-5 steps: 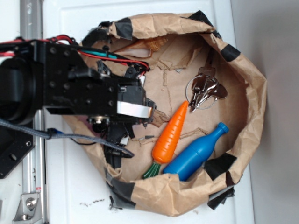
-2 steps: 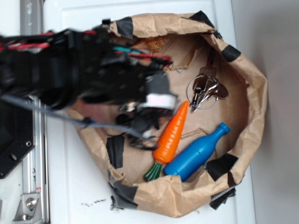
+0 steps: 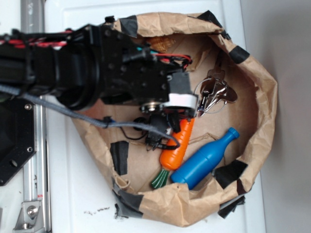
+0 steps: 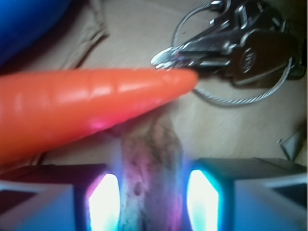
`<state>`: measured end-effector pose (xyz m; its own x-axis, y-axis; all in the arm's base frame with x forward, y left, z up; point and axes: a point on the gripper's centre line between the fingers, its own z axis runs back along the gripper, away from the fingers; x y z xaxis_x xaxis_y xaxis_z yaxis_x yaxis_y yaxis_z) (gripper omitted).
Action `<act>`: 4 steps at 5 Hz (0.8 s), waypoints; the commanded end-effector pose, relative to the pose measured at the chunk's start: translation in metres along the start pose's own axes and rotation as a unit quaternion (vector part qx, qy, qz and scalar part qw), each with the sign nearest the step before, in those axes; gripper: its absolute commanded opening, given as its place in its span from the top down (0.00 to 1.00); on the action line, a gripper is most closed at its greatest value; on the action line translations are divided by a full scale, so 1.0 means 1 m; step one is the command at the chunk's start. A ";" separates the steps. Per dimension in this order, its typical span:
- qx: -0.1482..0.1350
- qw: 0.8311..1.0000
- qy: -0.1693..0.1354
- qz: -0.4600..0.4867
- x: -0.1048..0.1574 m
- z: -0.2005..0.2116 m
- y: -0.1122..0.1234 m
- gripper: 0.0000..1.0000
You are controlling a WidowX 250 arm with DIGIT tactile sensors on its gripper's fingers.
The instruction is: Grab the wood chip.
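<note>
The wood chip (image 4: 147,163), rough, grooved and dull brown, lies on the crumpled paper bag (image 3: 252,73) floor beneath the smooth orange carrot (image 4: 86,108) tip, near the metal keys (image 4: 236,41). The gripper (image 4: 149,197) straddles it, fingers (image 4: 103,202) slightly apart, seemingly touching its sides.

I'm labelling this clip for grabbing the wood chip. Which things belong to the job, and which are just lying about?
Job:
- wood chip, lying between the pincer's fingers
- pincer

Lying about:
- carrot
- blue bottle
- keys
- paper bag, which holds them all
</note>
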<state>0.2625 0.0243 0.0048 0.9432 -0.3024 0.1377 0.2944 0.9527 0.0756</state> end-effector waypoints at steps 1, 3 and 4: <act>0.001 1.000 0.012 0.018 -0.008 -0.004 0.012 1.00; -0.013 0.993 0.008 0.119 -0.015 0.049 0.038 1.00; -0.026 0.982 -0.020 0.184 -0.025 0.098 0.050 1.00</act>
<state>0.2358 0.0682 0.0904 0.9912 0.0461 0.1238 -0.0398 0.9978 -0.0527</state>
